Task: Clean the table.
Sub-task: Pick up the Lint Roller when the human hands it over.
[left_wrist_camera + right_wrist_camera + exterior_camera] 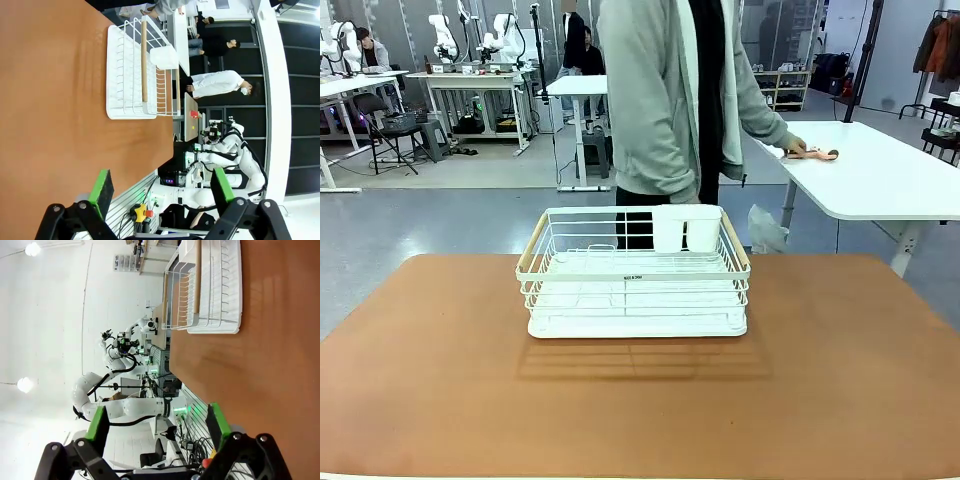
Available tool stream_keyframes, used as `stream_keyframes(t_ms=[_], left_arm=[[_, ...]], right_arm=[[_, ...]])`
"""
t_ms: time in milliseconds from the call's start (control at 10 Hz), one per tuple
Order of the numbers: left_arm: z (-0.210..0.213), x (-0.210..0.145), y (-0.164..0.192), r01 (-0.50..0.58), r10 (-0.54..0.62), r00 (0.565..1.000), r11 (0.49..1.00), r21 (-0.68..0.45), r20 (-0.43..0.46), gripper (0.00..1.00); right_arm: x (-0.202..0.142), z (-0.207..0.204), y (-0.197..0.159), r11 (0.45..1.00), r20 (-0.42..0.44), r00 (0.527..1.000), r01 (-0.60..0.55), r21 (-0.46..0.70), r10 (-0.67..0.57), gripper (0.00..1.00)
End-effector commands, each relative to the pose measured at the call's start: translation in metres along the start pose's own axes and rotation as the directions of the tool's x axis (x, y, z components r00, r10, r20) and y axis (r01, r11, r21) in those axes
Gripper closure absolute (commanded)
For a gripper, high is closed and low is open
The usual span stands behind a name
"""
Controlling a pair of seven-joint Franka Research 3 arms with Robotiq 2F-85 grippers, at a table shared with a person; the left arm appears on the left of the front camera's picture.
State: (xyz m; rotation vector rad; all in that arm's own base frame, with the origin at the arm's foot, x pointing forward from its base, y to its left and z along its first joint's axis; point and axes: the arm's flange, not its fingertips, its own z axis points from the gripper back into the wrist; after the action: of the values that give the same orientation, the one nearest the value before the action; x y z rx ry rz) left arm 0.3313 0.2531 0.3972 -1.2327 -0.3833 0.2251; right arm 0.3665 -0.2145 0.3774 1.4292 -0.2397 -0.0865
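table [440,380]: was under the dish rack [634,272]; its long axis ran left to right, parallel to the rack's long side.
left gripper [161,187]: jaws were wide open, nothing held, well apart from the rack.
right gripper [157,422]: jaws were also wide open, empty.

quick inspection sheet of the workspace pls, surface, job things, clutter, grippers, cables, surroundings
surface: table, reddish-brown top, no spills or crumbs seen
job's things: just the table itself, with a white wire dish rack at its far middle; the rack looks empty except for a white holder in its far right corner
clutter: nothing seen
grippers: left gripper open, holding nothing; right gripper open, holding nothing
cables: loose cables off the robot's side of the table, none on the top
surroundings: person in a grey jacket at the far side, one hand on a white side table
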Motion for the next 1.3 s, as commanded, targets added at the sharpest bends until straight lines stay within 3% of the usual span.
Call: stream_keyframes(t_ms=[0, 1200], left_arm=[[0.002, -0.0025, 0.0011, 0.008, -0.008, 1.0, 1.0, -0.022, 0.0, 0.0], [0.002, -0.0025, 0.0011, 0.008, -0.008, 1.0, 1.0, -0.022, 0.0, 0.0]], right_arm=[[-0.003, -0.0018, 0.0015, 1.0, 0.002, 1.0, 0.0, 0.013, 0.0, 0.0], [-0.003, -0.0018, 0.0015, 1.0, 0.002, 1.0, 0.0, 0.013, 0.0, 0.0]])
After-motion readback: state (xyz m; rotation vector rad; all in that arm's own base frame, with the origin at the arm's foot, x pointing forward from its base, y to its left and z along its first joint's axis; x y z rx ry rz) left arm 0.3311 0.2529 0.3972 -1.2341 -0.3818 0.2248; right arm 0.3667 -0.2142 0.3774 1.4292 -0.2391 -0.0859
